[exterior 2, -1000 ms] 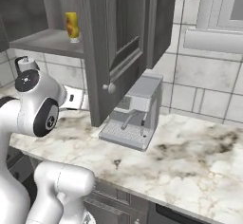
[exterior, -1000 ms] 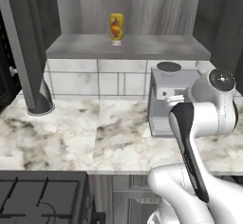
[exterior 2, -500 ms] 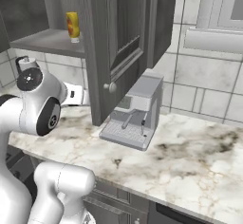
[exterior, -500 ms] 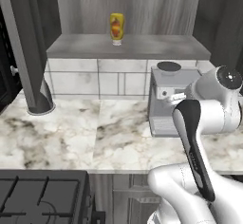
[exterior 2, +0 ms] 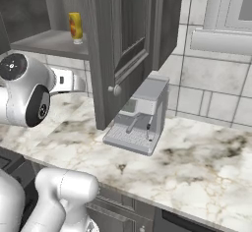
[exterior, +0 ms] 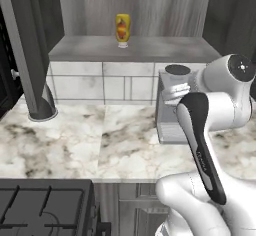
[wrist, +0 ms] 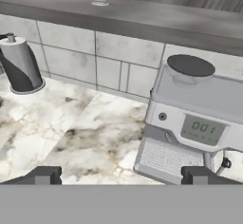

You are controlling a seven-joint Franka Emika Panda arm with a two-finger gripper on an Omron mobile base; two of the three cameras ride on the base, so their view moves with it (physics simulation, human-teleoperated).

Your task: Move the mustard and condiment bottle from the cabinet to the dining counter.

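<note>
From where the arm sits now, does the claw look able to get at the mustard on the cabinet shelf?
Probably yes: the mustard stands alone on the open shelf with nothing in front of it. The open claw sits lower, in front of the coffee machine, so it must rise first.

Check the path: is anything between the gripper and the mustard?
Nothing visible blocks it. The mustard stands alone on the open cabinet shelf, above the open gripper. The coffee machine sits lower, right of that line.
</note>
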